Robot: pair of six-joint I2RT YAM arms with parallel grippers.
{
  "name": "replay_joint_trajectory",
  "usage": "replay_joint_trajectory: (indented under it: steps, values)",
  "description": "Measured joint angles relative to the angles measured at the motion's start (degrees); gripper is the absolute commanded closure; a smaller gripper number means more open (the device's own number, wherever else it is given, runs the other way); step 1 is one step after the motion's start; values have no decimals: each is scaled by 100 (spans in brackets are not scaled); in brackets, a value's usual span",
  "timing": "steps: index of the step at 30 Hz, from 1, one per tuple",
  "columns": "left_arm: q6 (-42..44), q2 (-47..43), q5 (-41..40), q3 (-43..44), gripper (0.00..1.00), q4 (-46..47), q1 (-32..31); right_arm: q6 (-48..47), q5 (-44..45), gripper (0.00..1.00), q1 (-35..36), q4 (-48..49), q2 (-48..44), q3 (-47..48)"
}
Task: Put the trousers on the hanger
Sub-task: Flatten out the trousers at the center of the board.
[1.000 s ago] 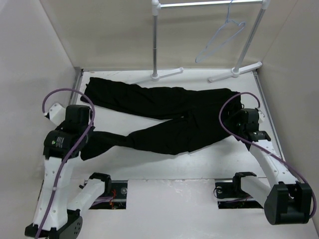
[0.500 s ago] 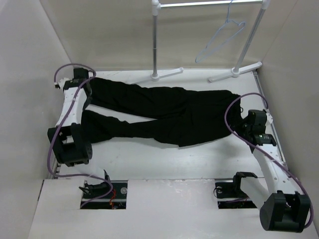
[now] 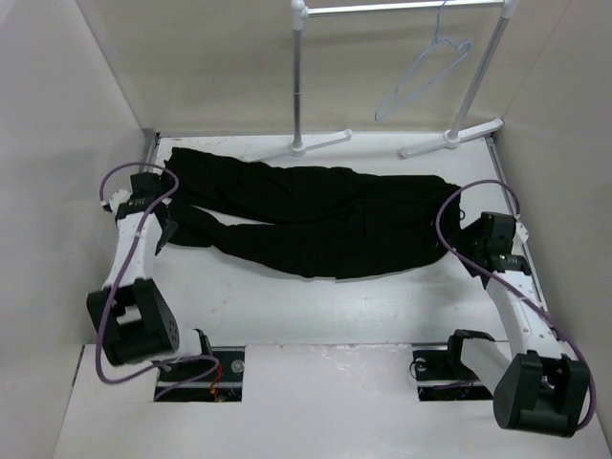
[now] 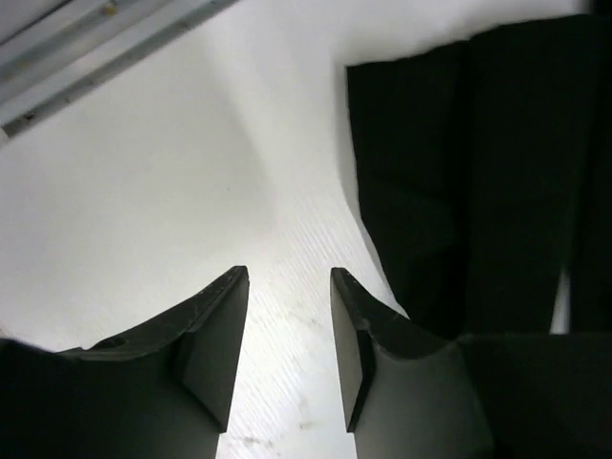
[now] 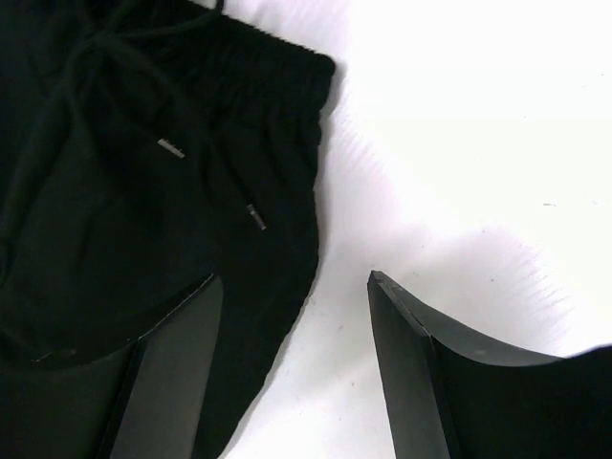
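Observation:
The black trousers (image 3: 325,215) lie flat across the white table, legs to the left and waist to the right. My left gripper (image 3: 161,212) stands just left of the leg ends. In the left wrist view it (image 4: 287,279) is open over bare table, with the cuffs (image 4: 459,172) off to its right. My right gripper (image 3: 469,244) is open at the waist. There its (image 5: 292,279) left finger (image 5: 172,363) hangs over the waistband (image 5: 277,124) and drawstring, and the right finger is over bare table. The pale blue hanger (image 3: 421,75) hangs on the rail at the back right.
A white rail stand rises at the back, with its pole (image 3: 298,86) and splayed feet (image 3: 449,136) on the table's far edge. White walls close in both sides. A metal strip (image 4: 96,57) runs along the table's left edge.
My left gripper has let go of the trouser leg and drawn back from the far left corner. The two legs now lie side by side. My right gripper has stayed open at the waistband.

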Motion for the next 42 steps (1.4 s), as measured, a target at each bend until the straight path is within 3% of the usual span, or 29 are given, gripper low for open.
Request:
replay_joint_trajectory:
  steps: [4, 9, 21, 23, 27, 33, 38, 42]
  values:
    - [-138, -695, 264, -133, 52, 289, -186, 66, -4, 32, -118, 144, 426, 2]
    - [-138, -645, 365, -109, 47, 649, -540, 120, -44, 31, -151, 415, 1300, 31]
    - [37, 1121, 621, 396, 54, 874, -778, 205, -118, 32, -195, 850, 1851, 42]
    - [-31, 1357, 669, 538, 57, 876, -702, 205, -125, 32, -195, 881, 1886, 42]
    - [-192, 1788, 861, 800, 76, 1082, -599, 208, -125, 36, -192, 935, 1991, 59]
    - [-369, 1878, 1034, 835, 95, 1327, -560, 210, -122, 34, -195, 994, 2107, 63]
    - [-533, 1812, 1128, 800, 96, 1473, -507, 212, -122, 36, -195, 1080, 2103, 63]
    - [-599, 1316, 1165, 608, 93, 1473, -442, 223, -122, 31, -195, 1086, 2052, 61]
